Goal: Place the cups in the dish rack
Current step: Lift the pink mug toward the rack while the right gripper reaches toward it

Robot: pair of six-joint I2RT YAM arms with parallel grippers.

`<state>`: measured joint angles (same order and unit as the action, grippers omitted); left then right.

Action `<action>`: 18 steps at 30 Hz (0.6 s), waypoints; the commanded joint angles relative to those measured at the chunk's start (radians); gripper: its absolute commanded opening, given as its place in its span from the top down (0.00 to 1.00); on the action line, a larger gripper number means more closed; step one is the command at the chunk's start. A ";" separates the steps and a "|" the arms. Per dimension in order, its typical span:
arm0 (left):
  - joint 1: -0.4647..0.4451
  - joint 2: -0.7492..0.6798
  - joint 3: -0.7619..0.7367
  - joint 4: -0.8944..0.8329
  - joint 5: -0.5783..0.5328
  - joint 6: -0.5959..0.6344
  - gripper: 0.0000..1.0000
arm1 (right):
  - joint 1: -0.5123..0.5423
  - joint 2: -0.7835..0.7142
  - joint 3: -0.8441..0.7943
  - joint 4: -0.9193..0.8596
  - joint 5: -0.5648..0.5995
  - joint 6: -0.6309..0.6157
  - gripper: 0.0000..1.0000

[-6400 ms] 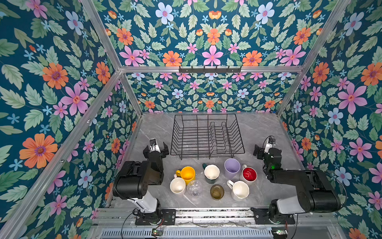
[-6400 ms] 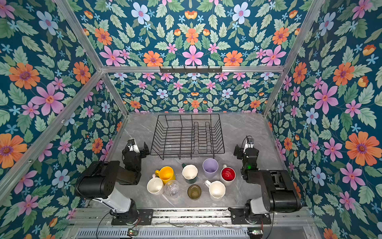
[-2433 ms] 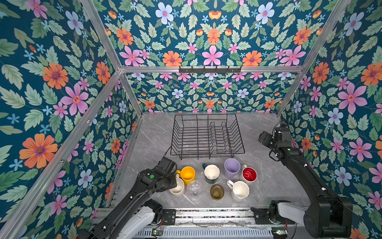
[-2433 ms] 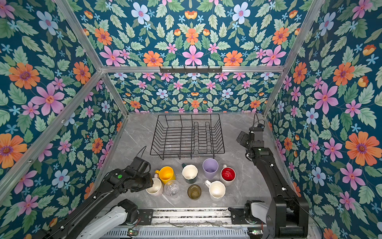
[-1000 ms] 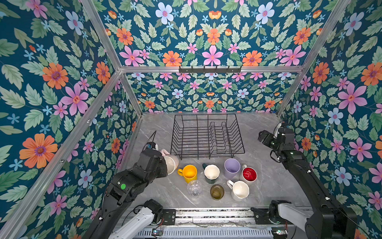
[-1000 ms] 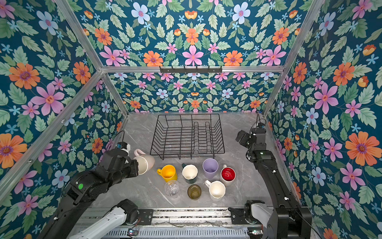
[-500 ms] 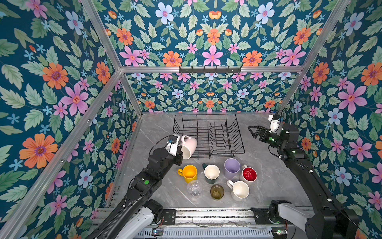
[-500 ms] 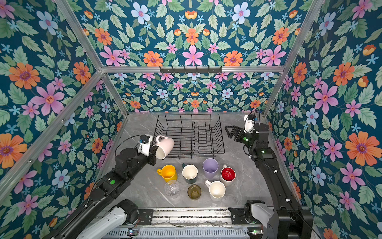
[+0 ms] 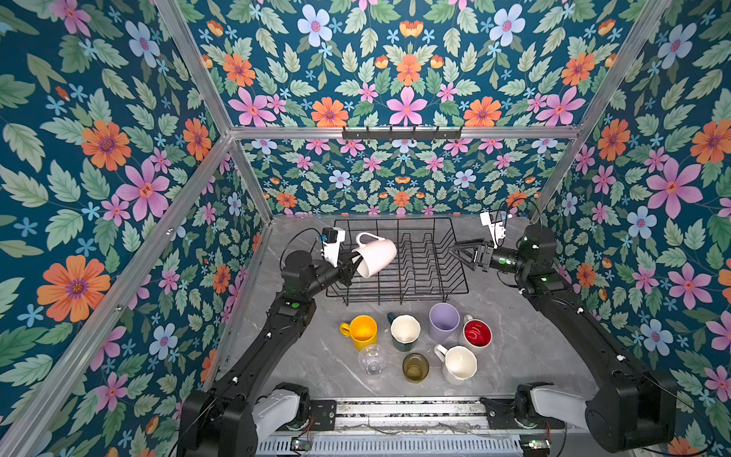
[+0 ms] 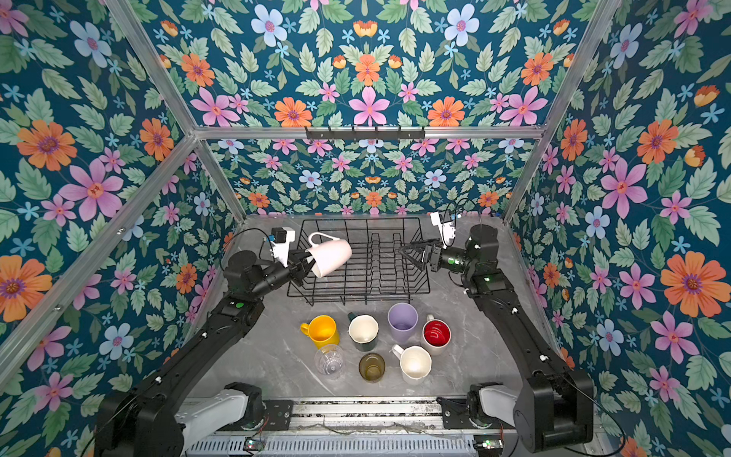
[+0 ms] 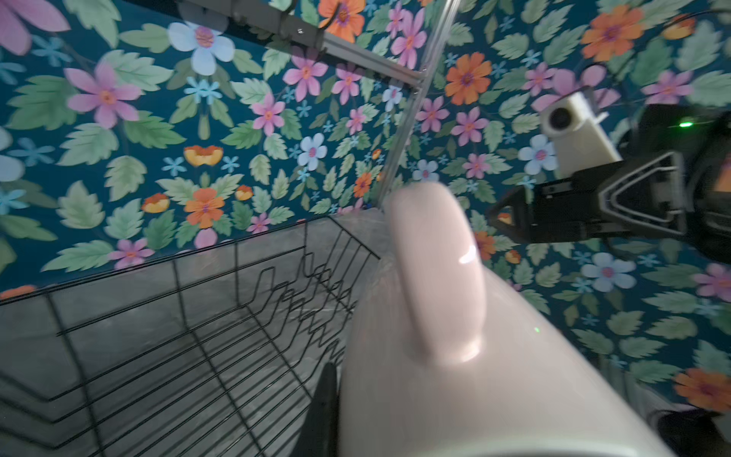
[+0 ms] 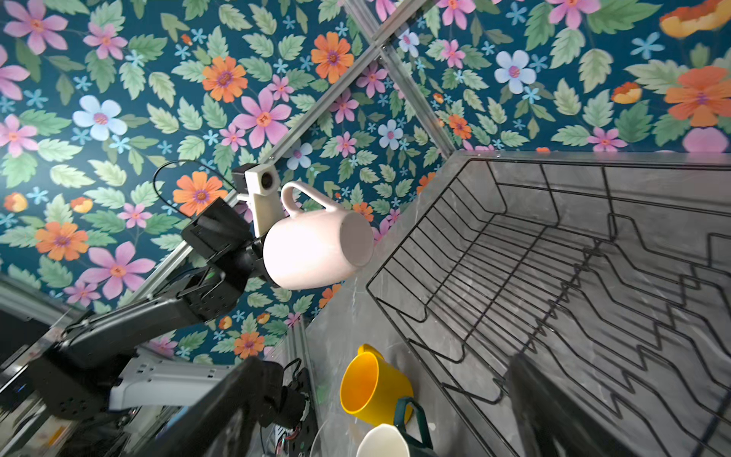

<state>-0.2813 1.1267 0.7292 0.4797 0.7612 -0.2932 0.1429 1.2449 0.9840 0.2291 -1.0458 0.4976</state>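
Your left gripper (image 9: 351, 264) is clamped on the rim of the cream cup (image 9: 377, 256) and holds it in the air on its side, handle up, base turned toward the other arm, at the left end of the dish rack (image 9: 425, 273). The rack stands on the grey tabletop (image 9: 316, 356), in the middle and close to its far edge. Your right gripper (image 9: 461, 255) hangs above the rack's right edge with its jaws spread wide and nothing between them, pointing toward the raised cup.

Seven cups stand upright in two rows between the rack and the tabletop's front edge. The row nearer the rack, from the left, is the yellow mug (image 9: 362, 329), the dark green mug (image 9: 404, 330), the lilac tumbler (image 9: 444, 321) and the red-lined white mug (image 9: 476, 334). The front row is the clear glass (image 9: 372, 358), the olive-amber glass (image 9: 415, 366) and the white mug (image 9: 459, 364).

In the left wrist view the cup's handle and side fill the foreground, blurred.
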 commanded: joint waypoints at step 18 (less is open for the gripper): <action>0.010 0.179 0.043 0.464 0.436 -0.315 1.00 | 0.195 0.127 0.137 0.091 -0.166 -0.070 0.05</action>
<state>-0.2726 1.3045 0.7708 0.8185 1.1595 -0.5518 0.3256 1.3628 1.1118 0.2745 -1.1954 0.4313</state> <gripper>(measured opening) 0.110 0.951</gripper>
